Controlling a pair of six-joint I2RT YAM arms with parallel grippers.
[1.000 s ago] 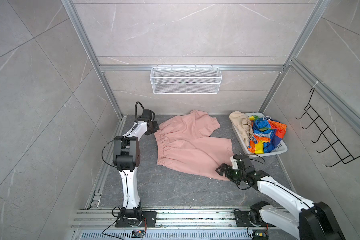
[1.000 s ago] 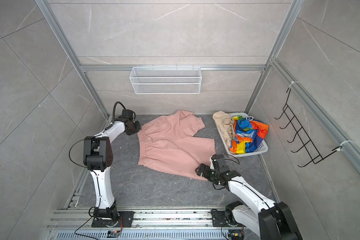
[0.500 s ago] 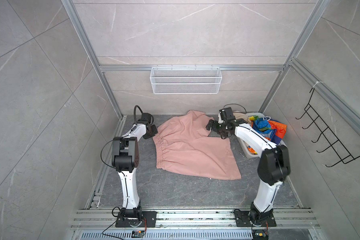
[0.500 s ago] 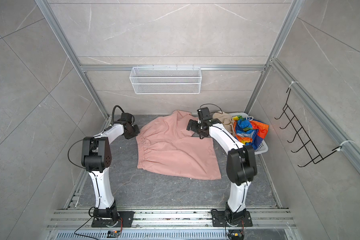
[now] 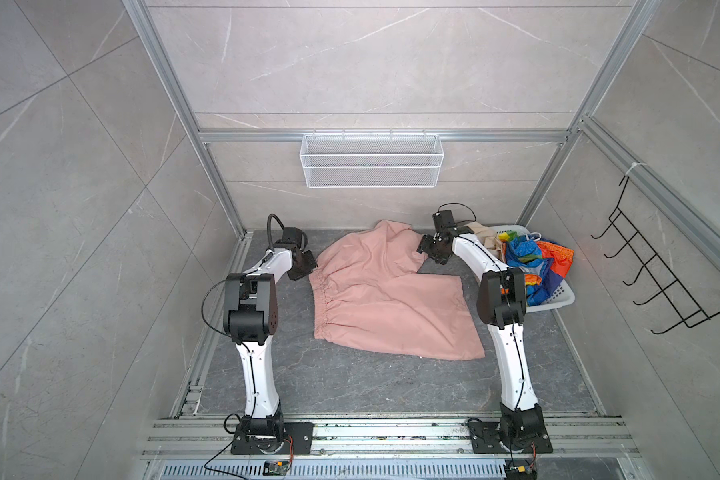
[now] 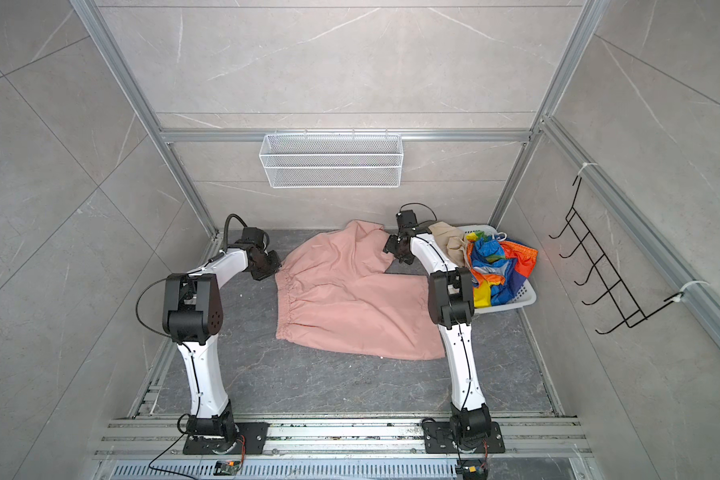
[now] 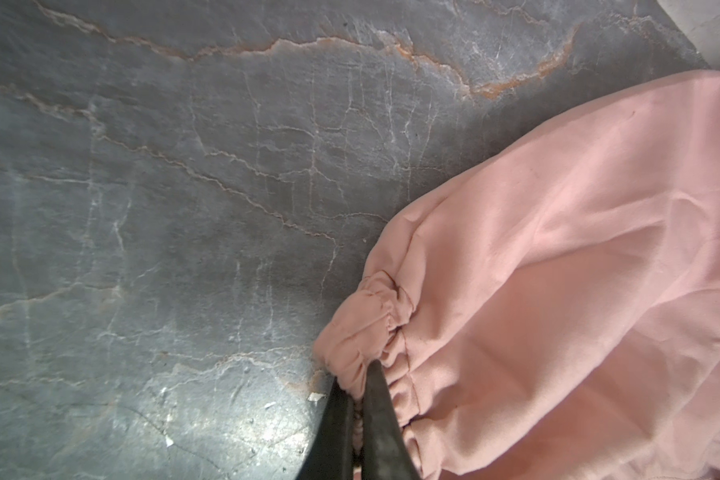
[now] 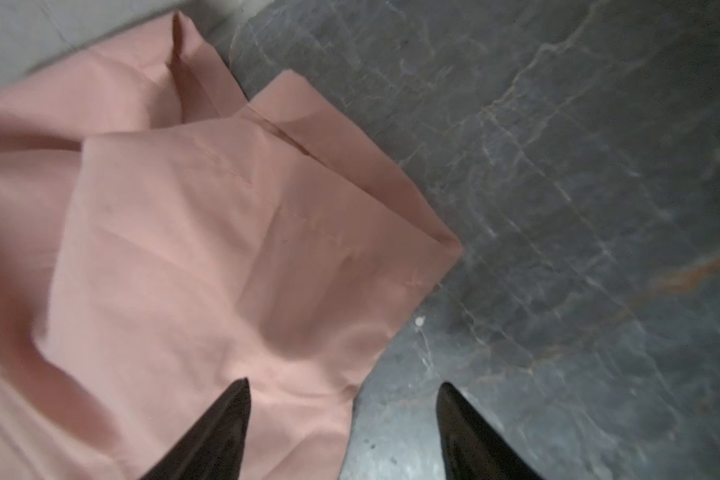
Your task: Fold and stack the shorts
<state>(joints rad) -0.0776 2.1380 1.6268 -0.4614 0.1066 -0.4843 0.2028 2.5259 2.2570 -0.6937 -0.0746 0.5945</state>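
Note:
The salmon-pink shorts (image 5: 383,299) (image 6: 341,299) lie spread on the dark stone floor, waistband to the left and legs to the right. My left gripper (image 5: 308,266) (image 6: 273,268) (image 7: 354,374) is shut on the far corner of the gathered waistband (image 7: 366,324). My right gripper (image 5: 431,253) (image 6: 395,253) (image 8: 344,386) hangs open over the edge of the far leg (image 8: 233,232), one finger above cloth and one above bare floor, nothing between them. The beige shorts (image 5: 485,237) (image 6: 449,239) and the rainbow-striped shorts (image 5: 533,257) (image 6: 499,262) are heaped in the basket.
The white plastic basket (image 5: 558,301) (image 6: 516,301) stands at the right, just behind my right arm. A wire shelf (image 5: 371,166) hangs on the back wall and a black hook rack (image 5: 649,270) on the right wall. Grey floor (image 5: 350,382) shows in front of the shorts.
My right arm has swung from the shorts' near right hem up to the far leg by the back wall. The near leg now lies flat. The left gripper has kept its hold.

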